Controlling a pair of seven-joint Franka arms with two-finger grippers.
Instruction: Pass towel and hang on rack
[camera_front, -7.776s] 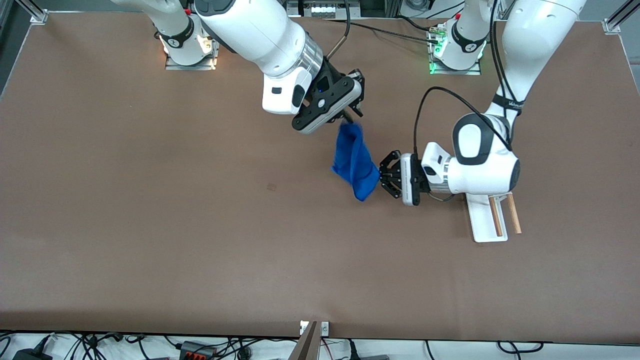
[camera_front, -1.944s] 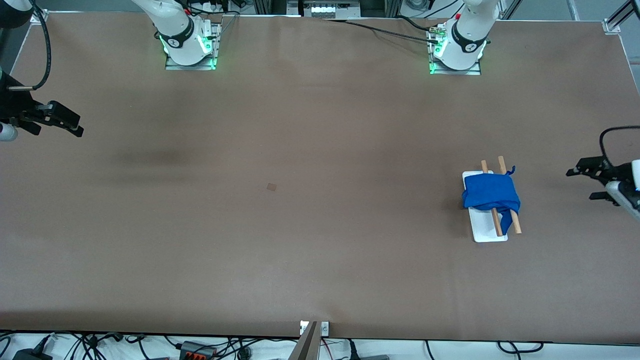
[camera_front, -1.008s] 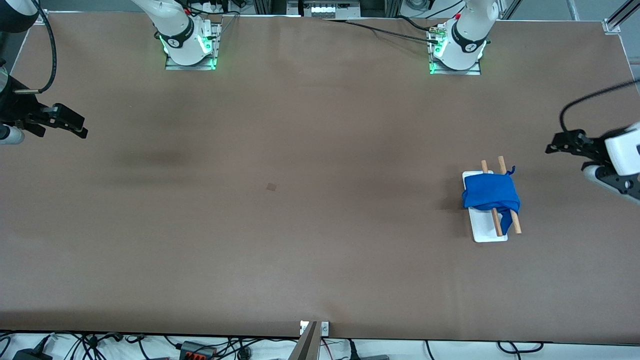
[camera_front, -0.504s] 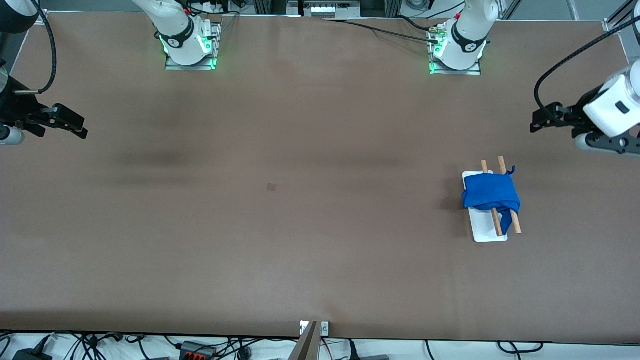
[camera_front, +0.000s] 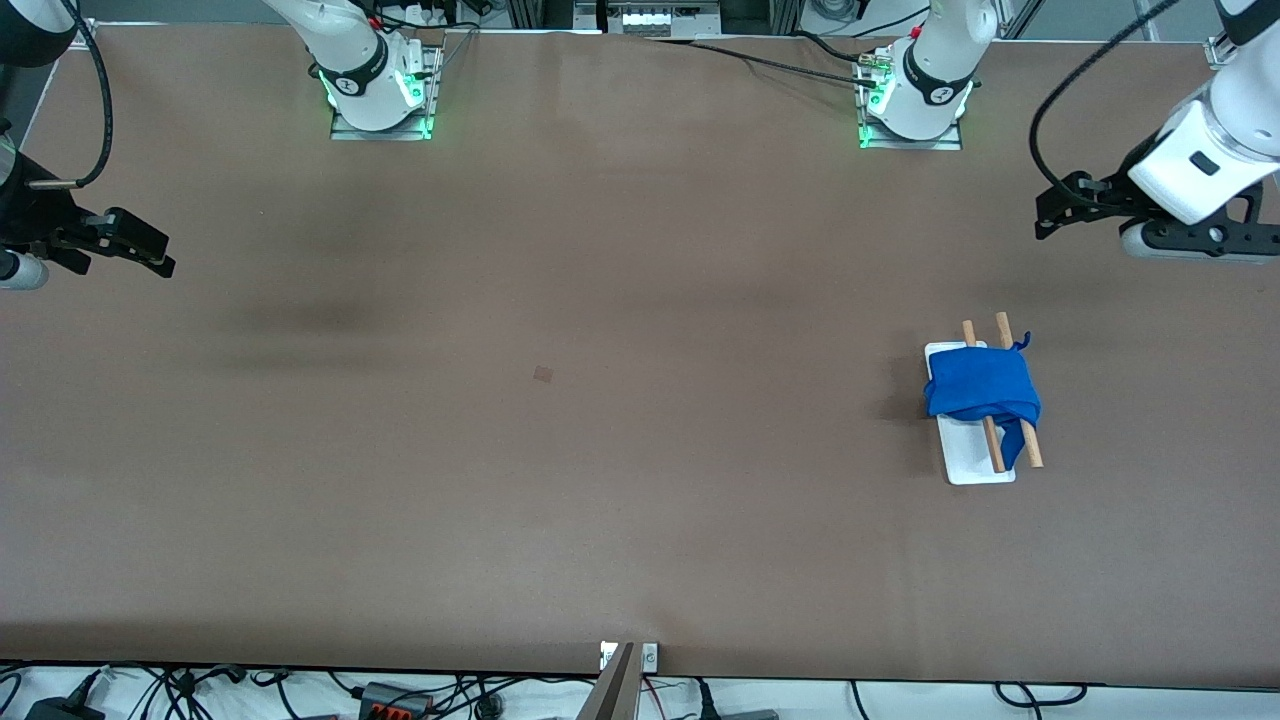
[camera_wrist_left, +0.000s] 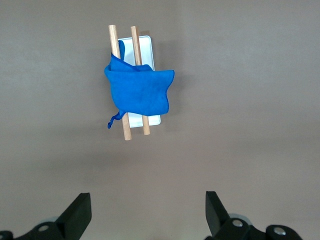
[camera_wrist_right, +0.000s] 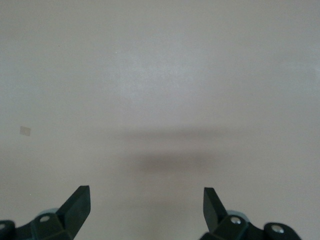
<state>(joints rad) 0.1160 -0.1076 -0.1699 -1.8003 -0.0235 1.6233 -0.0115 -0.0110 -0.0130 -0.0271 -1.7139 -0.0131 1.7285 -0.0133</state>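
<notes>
While both my arms hang up in the air at the two ends of the table, the stock reads as follows.

Item 1, rack: white flat base with two light-brown wooden rods running side by side, standing on the table toward my left arm's end, nearer to the front camera than my left arm's base. In the front view it sits at about 3 o'clock from the table's middle. The left wrist view shows it too, with both rod ends sticking out past the cloth.

Item 2, towel: blue, draped across both rods of the rack and covering their middle stretch, bunched rather than flat. A bit of cloth hangs down between the rods at the end nearer the front camera; one thin tail sticks out beside a rod at the farther end. Seen in the left wrist view as well, touching nothing but the rack.

Item 3, left hand: over the table at roughly 1 o'clock from the rack, well apart from it, fingers spread wide, nothing between them. The left wrist view confirms the wide gap.

Item 4, right hand: over the table edge at my right arm's end, waiting, fingers wide apart and empty.

Item 5, small brown mark: on the table, near its middle.
</notes>
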